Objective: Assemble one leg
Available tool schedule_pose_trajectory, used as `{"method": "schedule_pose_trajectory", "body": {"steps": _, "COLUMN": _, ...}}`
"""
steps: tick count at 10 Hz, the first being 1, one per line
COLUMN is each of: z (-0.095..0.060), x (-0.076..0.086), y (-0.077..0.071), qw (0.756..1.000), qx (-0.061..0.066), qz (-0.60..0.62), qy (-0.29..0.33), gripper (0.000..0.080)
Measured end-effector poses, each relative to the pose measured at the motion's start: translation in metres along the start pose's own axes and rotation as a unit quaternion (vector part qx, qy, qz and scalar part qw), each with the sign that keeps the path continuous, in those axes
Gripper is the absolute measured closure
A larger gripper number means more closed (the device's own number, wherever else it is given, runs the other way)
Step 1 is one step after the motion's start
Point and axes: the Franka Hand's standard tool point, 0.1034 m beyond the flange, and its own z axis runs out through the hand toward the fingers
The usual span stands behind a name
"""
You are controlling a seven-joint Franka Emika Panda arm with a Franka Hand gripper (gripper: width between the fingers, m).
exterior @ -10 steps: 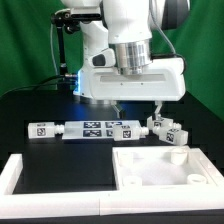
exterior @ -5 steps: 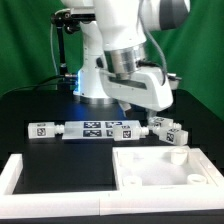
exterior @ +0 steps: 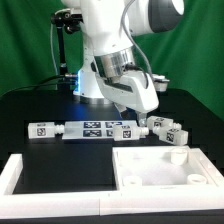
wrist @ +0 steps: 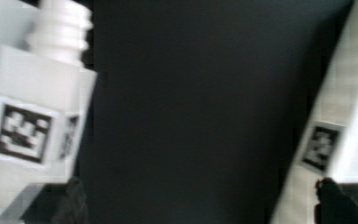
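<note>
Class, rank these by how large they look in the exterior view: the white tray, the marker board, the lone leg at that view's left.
1. tray, though it is nearest the camera
2. marker board
3. leg, clearly smallest

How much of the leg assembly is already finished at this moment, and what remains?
Done: nothing visible; the white tray panel carries no leg. In hand: nothing; the gripper is open and empty, above the black table, close to one leg at the exterior view's right. Another leg lies at that view's left, beside the marker board. Left: grasp one leg, bring it to the panel and fit it.
</note>
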Motion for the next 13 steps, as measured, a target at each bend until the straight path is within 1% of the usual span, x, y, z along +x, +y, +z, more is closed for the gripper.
{"method": "schedule_pose_trajectory", "body": {"steps": 1, "z": 0.003, "x": 0.005, "y": 0.016, "qw": 1.0, "qx": 0.014, "qz": 0.018, "qy": -0.01, "gripper": 0.015}}
{"method": "schedule_pose_trajectory", "body": {"steps": 2, "z": 0.005, "x": 0.007, "y": 0.024, "qw": 0.998, "qx": 0.031, "qz": 0.04, "qy": -0.037, "gripper": 0.015}}
{"method": "schedule_pose_trajectory", "body": {"steps": 3, "z": 0.006, "x": 0.008, "y": 0.025, "qw": 0.998, "qx": 0.027, "qz": 0.044, "qy": -0.041, "gripper": 0.015}}
{"method": "schedule_pose_trajectory", "body": {"steps": 4, "z": 0.007, "x": 0.004, "y": 0.027, "qw": 0.996, "qx": 0.026, "qz": 0.036, "qy": -0.08, "gripper": 0.015}}
{"method": "schedule_pose_trajectory", "body": {"steps": 5, "z": 0.006, "x": 0.007, "y": 0.03, "qw": 0.99, "qx": 0.03, "qz": 0.047, "qy": -0.126, "gripper": 0.015}}
{"method": "schedule_pose_trajectory", "body": {"steps": 6, "z": 0.006, "x": 0.004, "y": 0.034, "qw": 0.98, "qx": 0.04, "qz": 0.064, "qy": -0.183, "gripper": 0.015}}
{"method": "schedule_pose_trajectory", "body": {"steps": 7, "z": 0.007, "x": 0.005, "y": 0.047, "qw": 0.957, "qx": 0.054, "qz": 0.11, "qy": -0.263, "gripper": 0.015}}
{"method": "schedule_pose_trajectory", "body": {"steps": 8, "z": 0.009, "x": 0.009, "y": 0.06, "qw": 0.933, "qx": 0.061, "qz": 0.15, "qy": -0.322, "gripper": 0.015}}
{"method": "schedule_pose_trajectory", "body": {"steps": 9, "z": 0.009, "x": 0.013, "y": 0.064, "qw": 0.916, "qx": 0.067, "qz": 0.169, "qy": -0.357, "gripper": 0.015}}
{"method": "schedule_pose_trajectory", "body": {"steps": 10, "z": 0.01, "x": 0.012, "y": 0.068, "qw": 0.905, "qx": 0.07, "qz": 0.179, "qy": -0.38, "gripper": 0.015}}
{"method": "schedule_pose_trajectory", "body": {"steps": 13, "z": 0.012, "x": 0.012, "y": 0.068, "qw": 0.906, "qx": 0.067, "qz": 0.179, "qy": -0.377, "gripper": 0.015}}
